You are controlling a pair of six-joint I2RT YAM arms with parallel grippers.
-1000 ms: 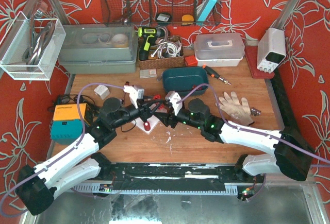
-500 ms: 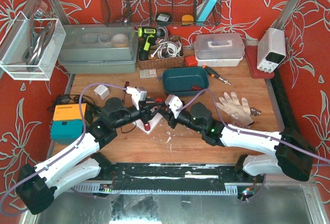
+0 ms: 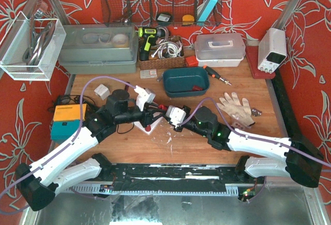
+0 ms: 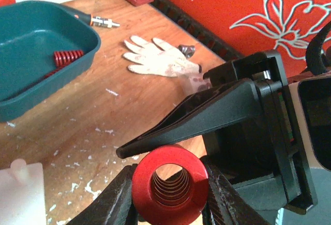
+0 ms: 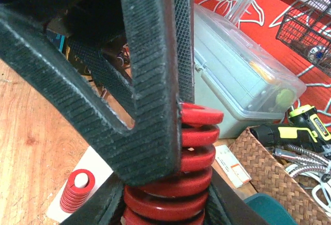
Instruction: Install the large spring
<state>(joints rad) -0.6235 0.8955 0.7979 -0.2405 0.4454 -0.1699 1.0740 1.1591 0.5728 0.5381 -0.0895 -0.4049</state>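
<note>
My left claw [image 4: 169, 200] is clamped on the large red spring [image 4: 170, 183]. My right claw [image 5: 164, 204], facing it, grips the same spring.

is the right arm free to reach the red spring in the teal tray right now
Probably not: the right claw is shut on the large spring, which the left claw also grips. The teal tray itself lies open, its red spring uncovered.
</note>
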